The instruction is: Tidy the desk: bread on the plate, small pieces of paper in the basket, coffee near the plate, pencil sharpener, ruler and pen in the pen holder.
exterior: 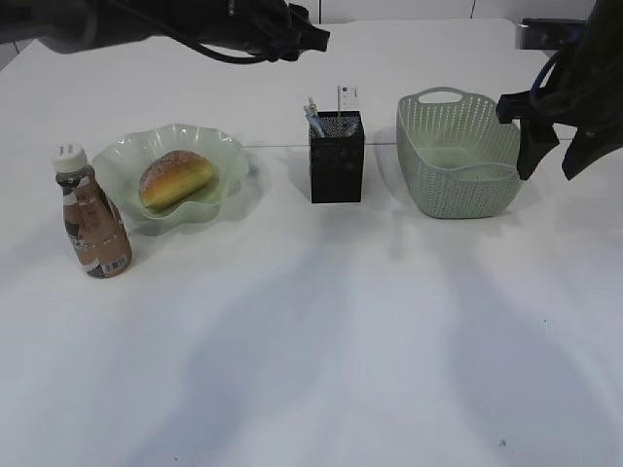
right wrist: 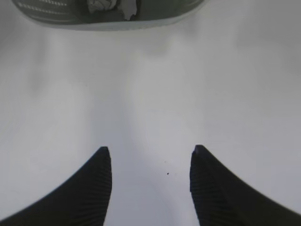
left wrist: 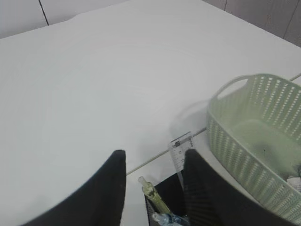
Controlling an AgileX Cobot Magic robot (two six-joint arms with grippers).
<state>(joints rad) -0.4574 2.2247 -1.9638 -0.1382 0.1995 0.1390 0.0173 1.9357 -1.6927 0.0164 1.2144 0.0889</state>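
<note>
oval golden-brown sugared bread (exterior: 175, 179) lies in the pale green ruffled glass plate (exterior: 222, 146); small clear coffee bottle with white cap (exterior: 91, 216) stands just beside it. clear plastic ruler (exterior: 348, 99) and pen (exterior: 314, 119) stick up from the black square pen holder (exterior: 337, 161). crumpled paper pieces (right wrist: 113, 6) sit in the sage-green woven basket (exterior: 458, 154). sharpener not visible. judged near done. label print unreadable. left pincer (left wrist: 154, 162) and right pincer (right wrist: 149, 160) both open, empty.

My left arm (exterior: 195, 24) runs off the exterior view's top edge. The basket (right wrist: 108, 14) is cropped in my right wrist view, its crumpled paper (right wrist: 106, 5) blurred. The pen holder (left wrist: 171, 197) is cut by the lower edge.
</note>
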